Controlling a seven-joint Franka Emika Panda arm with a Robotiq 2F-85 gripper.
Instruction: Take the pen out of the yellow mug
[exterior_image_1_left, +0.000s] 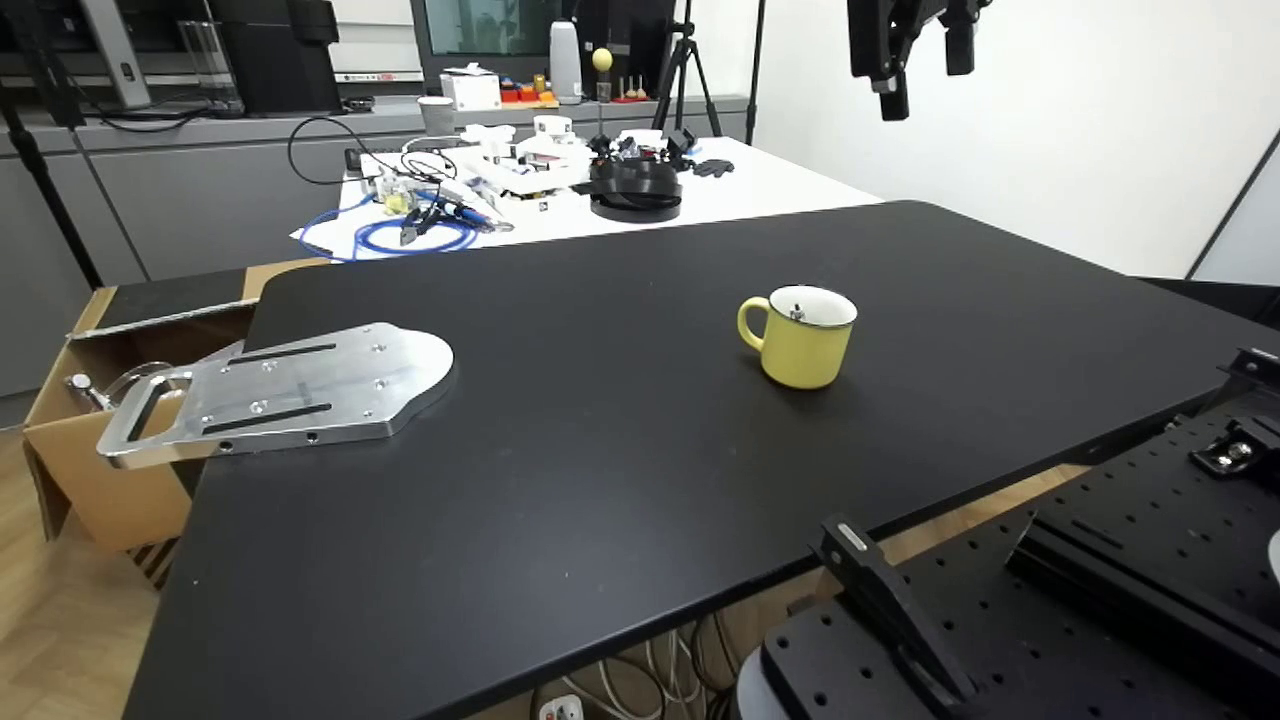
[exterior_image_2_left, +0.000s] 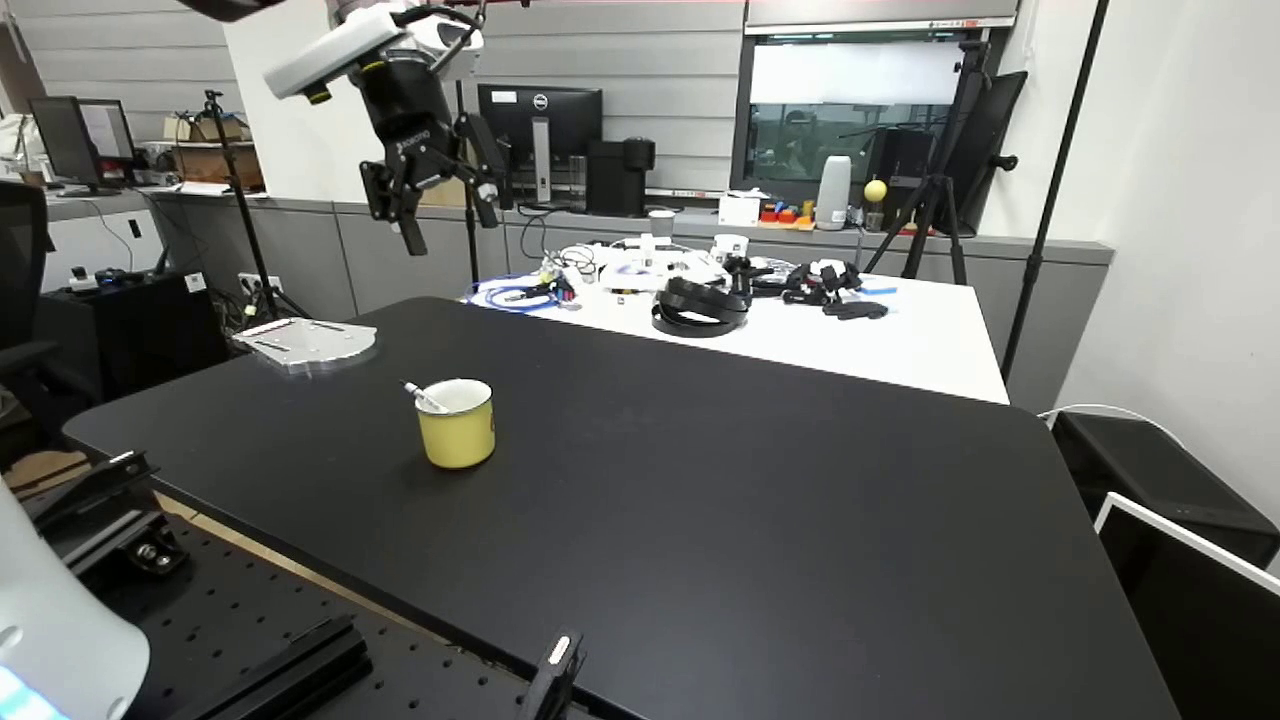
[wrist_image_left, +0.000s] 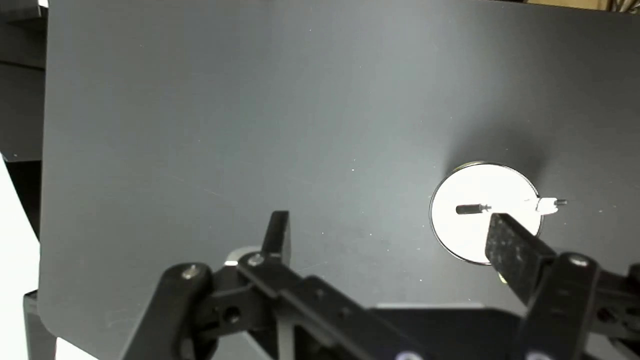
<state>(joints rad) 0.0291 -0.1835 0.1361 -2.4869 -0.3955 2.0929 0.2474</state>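
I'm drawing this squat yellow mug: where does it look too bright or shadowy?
Wrist view: the inside of the squat yellow mug glares white, so part of the thin white pen with dark ends vanishes; a shadow darkens the smooth black tabletop beside the mug. Both exterior views: its inside looks less glaring.

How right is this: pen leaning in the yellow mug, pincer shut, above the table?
The pincer isn't shut: it's open, its fingers spread wide apart in the wrist view. The rest stands: pen leaning in the yellow mug, pincer above the table.
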